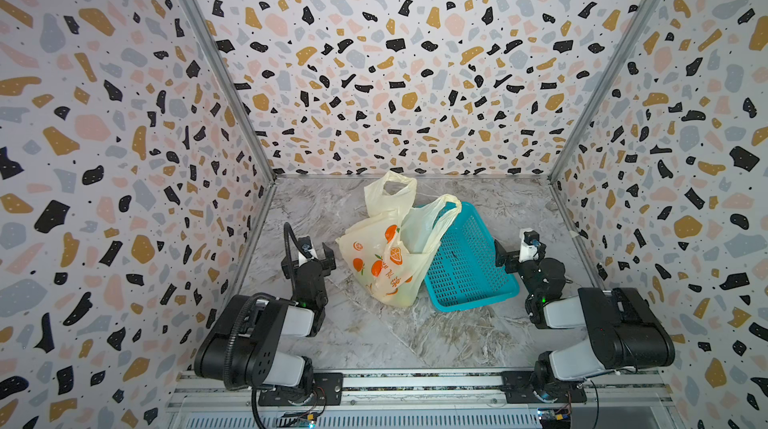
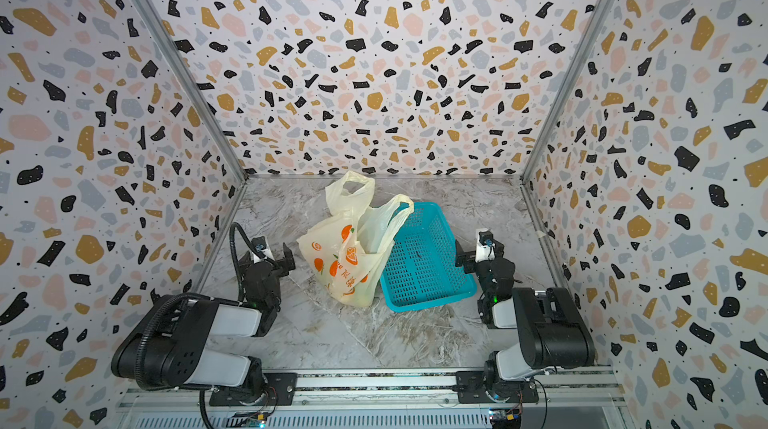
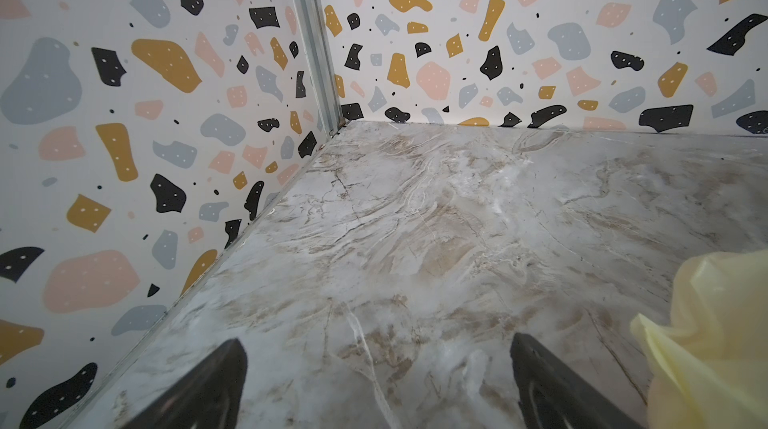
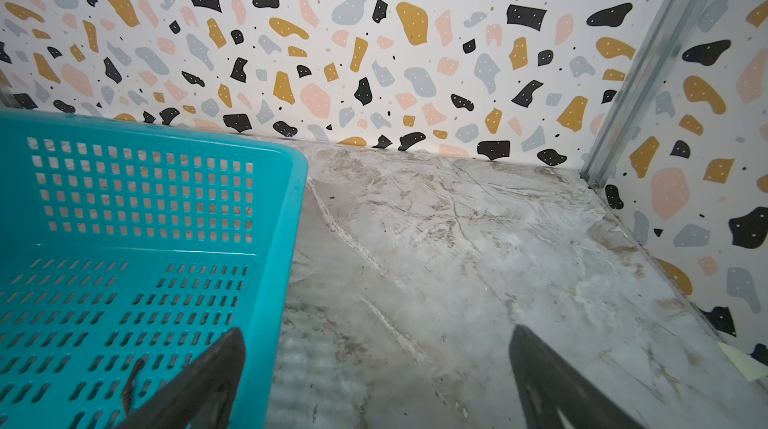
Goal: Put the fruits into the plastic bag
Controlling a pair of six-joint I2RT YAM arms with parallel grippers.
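Stereo pair overhead, wrist cameras near tabletop (image 3: 415, 240)

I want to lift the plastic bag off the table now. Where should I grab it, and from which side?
Probably the loop handle leaning over the teal basket: it stands up clear of the bulging body of the plastic bag, a thin strap open jaws can close across. Bring the right gripper, open and nearest, in over the basket.

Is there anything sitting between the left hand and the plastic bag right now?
Nothing visible does. The left hand is open, and only a strip of bare table shows between it and the plastic bag, which sits close beside it.
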